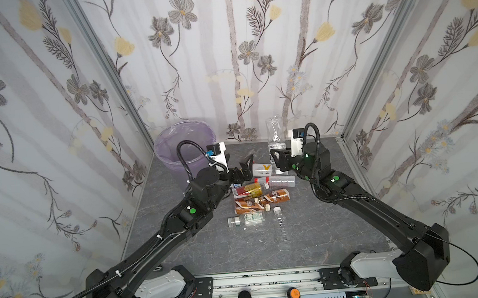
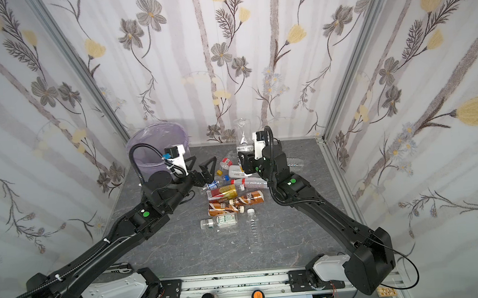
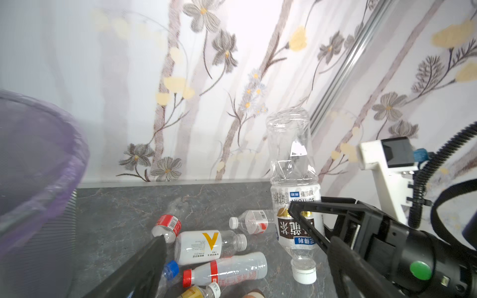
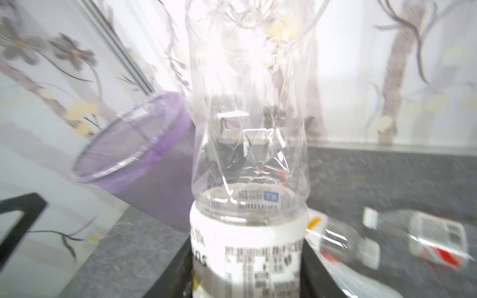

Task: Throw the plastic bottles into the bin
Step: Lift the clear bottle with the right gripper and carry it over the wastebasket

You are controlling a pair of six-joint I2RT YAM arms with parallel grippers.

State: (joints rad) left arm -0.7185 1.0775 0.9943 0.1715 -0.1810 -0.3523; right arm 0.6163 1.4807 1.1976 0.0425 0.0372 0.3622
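The tall clear plastic bottle [image 3: 294,165] with a white label stood cap-down near the back of the grey marbled tabletop [image 1: 324,230], its crumpled empty body rising well above the label. The right pincer [image 4: 246,273] was closed on it at the label, one black jaw against each side. Whether the white cap rested on the tabletop or hung just clear of it could not be told from these views.

The grip looked like the weak point. It sat low on a long, thin-walled body, so the bottle could have tipped or swivelled between the jaws once swung sideways. A soft wall can also buckle and slip out.

Just beside the cap lay the other plastic bottles [image 1: 261,194], a loose heap of white-labelled, red-banded and brown ones. A low carry would likely have knocked them rolling.

The left pincer [image 2: 200,165] hung wide open and empty between the held bottle and the round translucent purple bin [image 1: 164,155] in the far left corner. A straight path across risked striking that arm. The bin's rim stood high, so a release made too low or too early could have bounced the bottle off the rim, or dragged the thin liner.
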